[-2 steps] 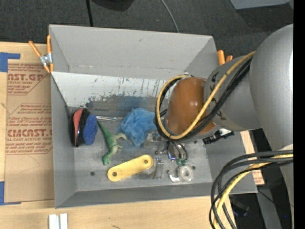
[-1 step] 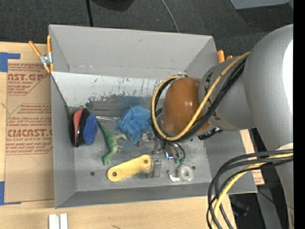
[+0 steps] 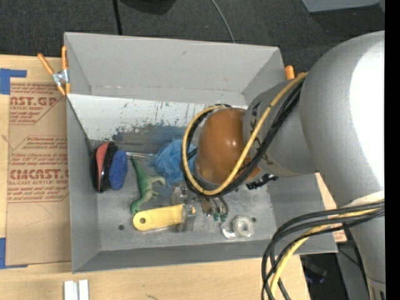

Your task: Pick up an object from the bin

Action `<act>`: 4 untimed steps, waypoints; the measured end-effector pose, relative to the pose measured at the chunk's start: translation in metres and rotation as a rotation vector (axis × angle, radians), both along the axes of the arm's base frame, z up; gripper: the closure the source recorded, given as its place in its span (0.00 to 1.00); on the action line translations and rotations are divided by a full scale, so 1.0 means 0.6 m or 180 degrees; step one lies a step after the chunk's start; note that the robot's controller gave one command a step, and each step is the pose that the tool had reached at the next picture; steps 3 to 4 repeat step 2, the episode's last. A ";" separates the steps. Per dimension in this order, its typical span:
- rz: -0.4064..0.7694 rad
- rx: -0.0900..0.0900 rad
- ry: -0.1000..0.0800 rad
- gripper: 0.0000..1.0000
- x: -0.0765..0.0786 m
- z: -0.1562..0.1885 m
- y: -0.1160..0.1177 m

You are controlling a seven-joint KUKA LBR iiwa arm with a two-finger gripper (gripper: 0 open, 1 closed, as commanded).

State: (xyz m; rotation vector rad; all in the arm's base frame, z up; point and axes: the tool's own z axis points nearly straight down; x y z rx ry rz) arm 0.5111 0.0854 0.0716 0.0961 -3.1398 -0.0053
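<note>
Camera view: it looks down into the grey bin (image 3: 169, 61), and the arm comes in from the right.
Left side: a red and black oval thing (image 3: 100, 165) lies beside a blue oval pad (image 3: 118, 170); the two are touching, close to the left wall.
Left of middle: a green bent plastic piece (image 3: 144, 189) lies above a yellow flat handle (image 3: 156, 218), and the two are very near each other.
Middle: a crumpled blue thing (image 3: 167, 158) lies partly under the orange cover (image 3: 219, 145) of the wrist.
Gripper: the gripper (image 3: 197, 210) is low in the bin, at the right end of the yellow flat handle. The wrist hides it from above, so I cannot tell how far it is open, or whether it has hold of anything.
Right side: a small silver metal ring (image 3: 239, 227) lies on the floor, just beside the gripper.
Likely target: the yellow flat handle, judging by position only.
How to do it well: I think it should close across the narrow width of the handle, not along its length, and lift straight up, so that the green bent plastic piece is not dragged along.
</note>
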 end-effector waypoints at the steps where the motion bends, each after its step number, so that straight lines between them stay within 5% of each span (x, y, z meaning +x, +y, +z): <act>1: 0.0001 0.0000 0.0000 1.00 0.000 0.000 0.000; 2: 0.0027 0.0000 -0.0014 1.00 -0.001 0.247 -0.033; 4: 0.0027 0.0000 -0.0014 1.00 -0.001 0.247 -0.033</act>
